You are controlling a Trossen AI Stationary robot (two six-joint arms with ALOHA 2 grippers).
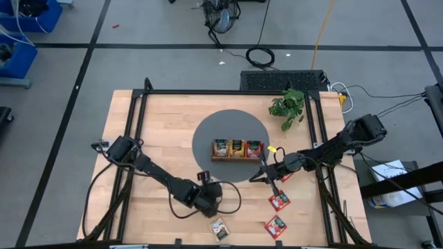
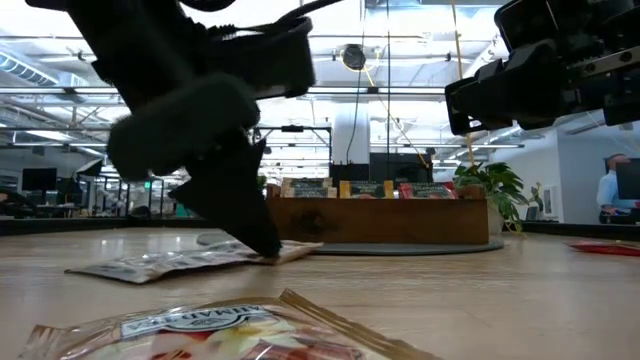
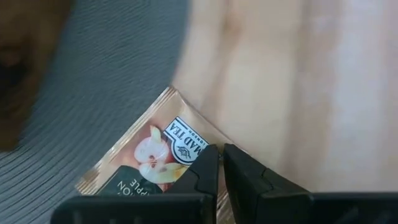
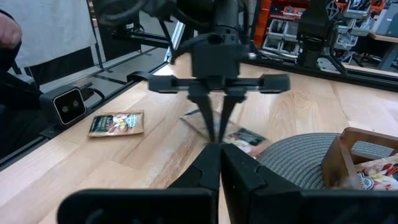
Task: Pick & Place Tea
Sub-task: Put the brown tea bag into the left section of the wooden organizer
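The wooden desk [image 1: 159, 131] carries a round grey mat [image 1: 208, 135] at its middle, and a brown three-compartment tray [image 1: 239, 158] sits on the mat with tea packets standing in each section. A green leafy plant [image 1: 287, 105] stands near the desk's far right corner.

The left arm reaches across the near side of the desk, and its end effector [image 3: 219, 163] points down at the mat's near edge, its fingers nearly together and pinching the edge of a pale tea packet [image 3: 152, 158]. That packet lies partly on the mat and partly on the bare wood. The right arm comes in from the right side, its end effector [image 1: 257, 174] pressed shut and holding nothing, well above the mat's near right edge, close to the tray.

Other tea packets lie flat on the near part of the desk: three red ones [image 1: 279, 200] on the right, one behind another, and a pale one [image 1: 219, 229] near the front edge.
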